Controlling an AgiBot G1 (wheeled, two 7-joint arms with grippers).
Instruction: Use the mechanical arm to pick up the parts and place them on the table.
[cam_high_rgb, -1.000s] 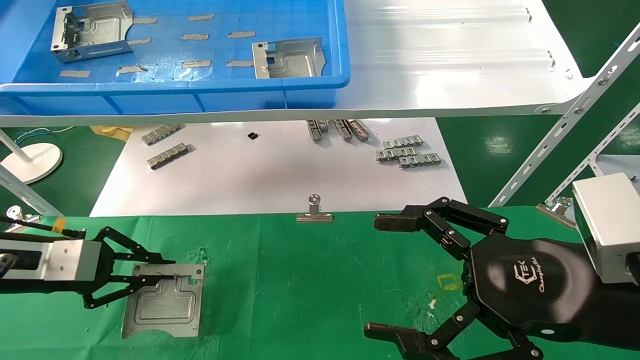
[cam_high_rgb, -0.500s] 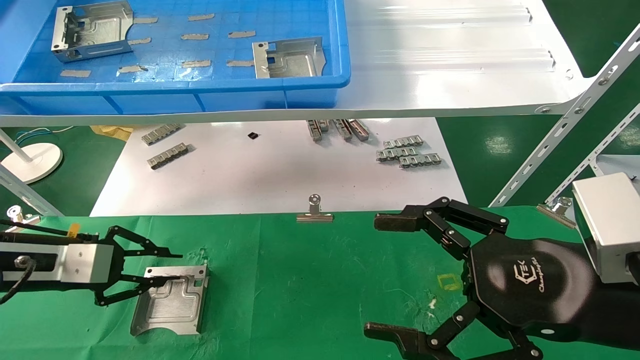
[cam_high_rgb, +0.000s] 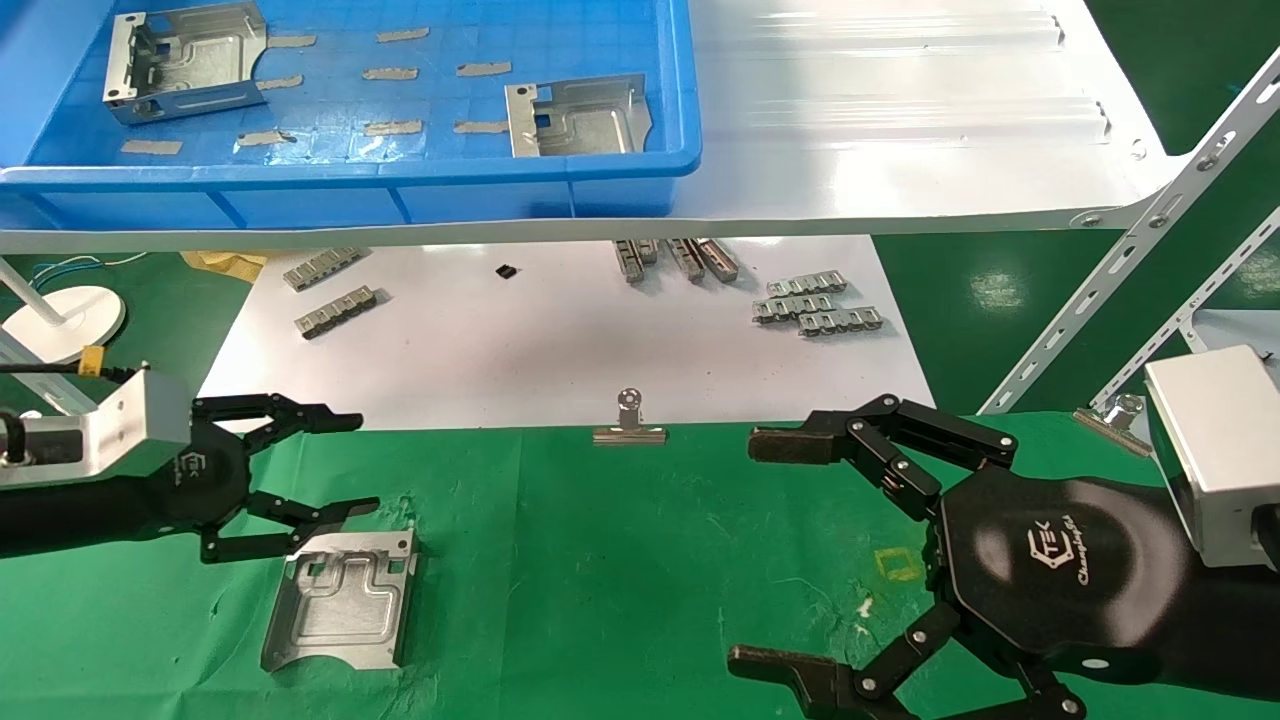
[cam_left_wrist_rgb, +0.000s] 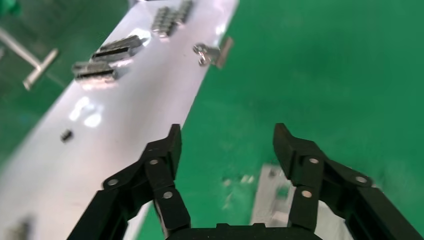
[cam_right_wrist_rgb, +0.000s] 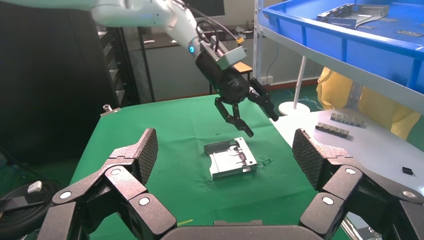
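Left gripper (cam_high_rgb: 340, 465) lifted clear of part (cam_high_rgb: 342, 598), jaws spread, part flat on table (cam_high_rgb: 620, 560), right gripper (cam_high_rgb: 775, 550) unmoved, jaws spread.

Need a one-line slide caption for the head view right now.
Left gripper open above a part lying on the green table; right gripper open, idle.
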